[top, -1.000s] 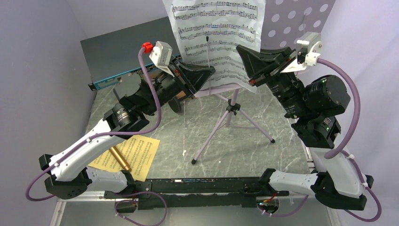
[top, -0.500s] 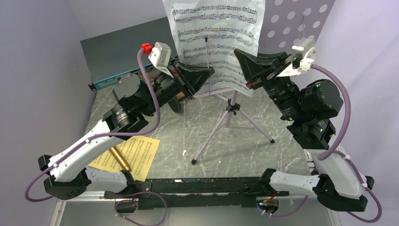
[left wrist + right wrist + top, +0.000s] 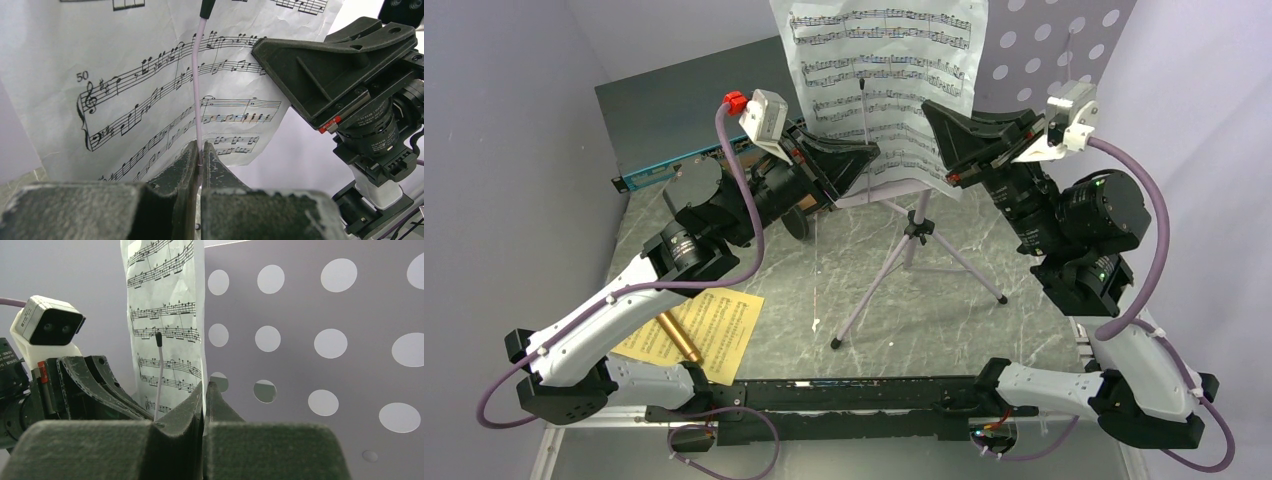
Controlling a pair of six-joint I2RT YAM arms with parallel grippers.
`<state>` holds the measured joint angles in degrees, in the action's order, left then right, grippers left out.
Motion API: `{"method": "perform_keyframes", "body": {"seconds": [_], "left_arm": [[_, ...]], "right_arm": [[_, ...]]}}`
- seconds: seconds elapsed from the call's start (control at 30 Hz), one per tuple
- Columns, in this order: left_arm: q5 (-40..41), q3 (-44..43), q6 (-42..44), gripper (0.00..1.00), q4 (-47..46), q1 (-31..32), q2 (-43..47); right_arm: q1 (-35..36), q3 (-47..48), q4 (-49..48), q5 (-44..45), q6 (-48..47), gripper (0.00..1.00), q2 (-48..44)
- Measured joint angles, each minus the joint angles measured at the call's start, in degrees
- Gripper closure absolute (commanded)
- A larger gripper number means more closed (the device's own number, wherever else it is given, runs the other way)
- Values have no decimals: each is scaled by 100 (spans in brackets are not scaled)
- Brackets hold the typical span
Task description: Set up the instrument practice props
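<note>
We see the white sheet leaning on the lilac stand. The left gripper is closed on the thin wire in front of its lower left, and the right gripper is against its lower right. At the near left, the gold mic lies on the yellow sheet.

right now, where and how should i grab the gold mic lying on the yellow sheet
Take the gold microphone around the middle of its barrel, coming straight down from above with jaws crosswise to its length. It lies flat and diagonal on the yellow sheet, so only its rounded sides are likely free to pinch.
</note>
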<state>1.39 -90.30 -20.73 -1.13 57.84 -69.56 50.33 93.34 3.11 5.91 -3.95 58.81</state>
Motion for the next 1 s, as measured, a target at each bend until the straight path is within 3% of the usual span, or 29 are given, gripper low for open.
{"method": "perform_keyframes", "body": {"seconds": [0.33, 0.5, 0.73, 0.87, 1.0], "left_arm": [[2, 0, -96, 93, 4, 0, 0], [4, 0, -125, 81, 9, 0, 0], [22, 20, -162, 47, 7, 7, 127], [20, 74, -199, 19, 13, 11, 319], [-4, 109, -269, 13, 149, 11, 553]], "right_arm": [[0, -103, -20, -2, 57, 100, -2], [0, -122, -39, 2, 66, 98, 0], [0, -223, -146, 214, 90, 57, -87], [0, -149, 26, 592, 114, 39, -122], [0, 98, 542, 1038, 210, 26, -177]]}}
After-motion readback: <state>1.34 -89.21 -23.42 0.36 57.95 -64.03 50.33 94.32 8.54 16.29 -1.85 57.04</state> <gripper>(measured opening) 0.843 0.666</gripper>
